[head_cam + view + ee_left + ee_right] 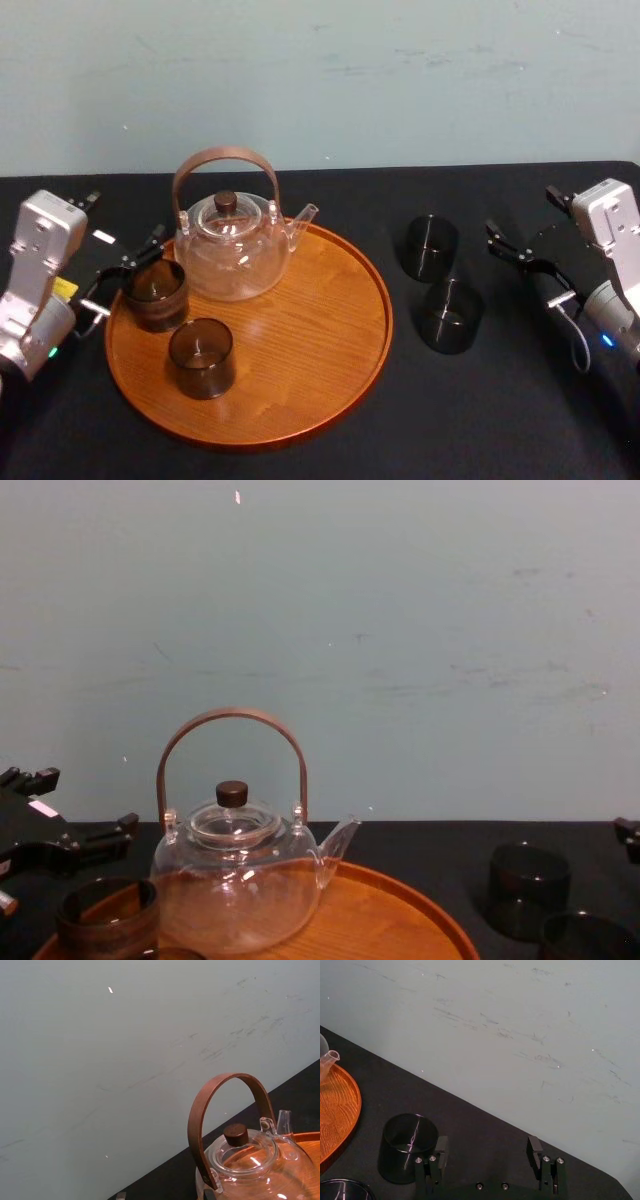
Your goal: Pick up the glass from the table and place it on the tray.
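On the table [480, 420], right of the tray [310, 330] and clear of its rim: two dark glasses, both upright. Far glass [430, 247] toward the wall, near glass [450, 316] just in front of it, the two close together.

Just right of both, low over the table: right gripper [525, 265], fingers well apart and clamped on nothing. In the right wrist view, far glass [407, 1147] just beside one finger [441, 1146], outside the gap; rim of the near glass [342, 1191] farther out.

On the tray: clear teapot [232, 250] with a brown hoop handle toward the back, left glass [155, 295] by the left rim in front of the teapot, front glass [202, 358] nearer the robot.

At the tray's left edge: left gripper [125, 272], fingers apart, tips right by the left glass. Touching or not, cannot tell.

Behind the table: pale, scuffed wall [320, 80].
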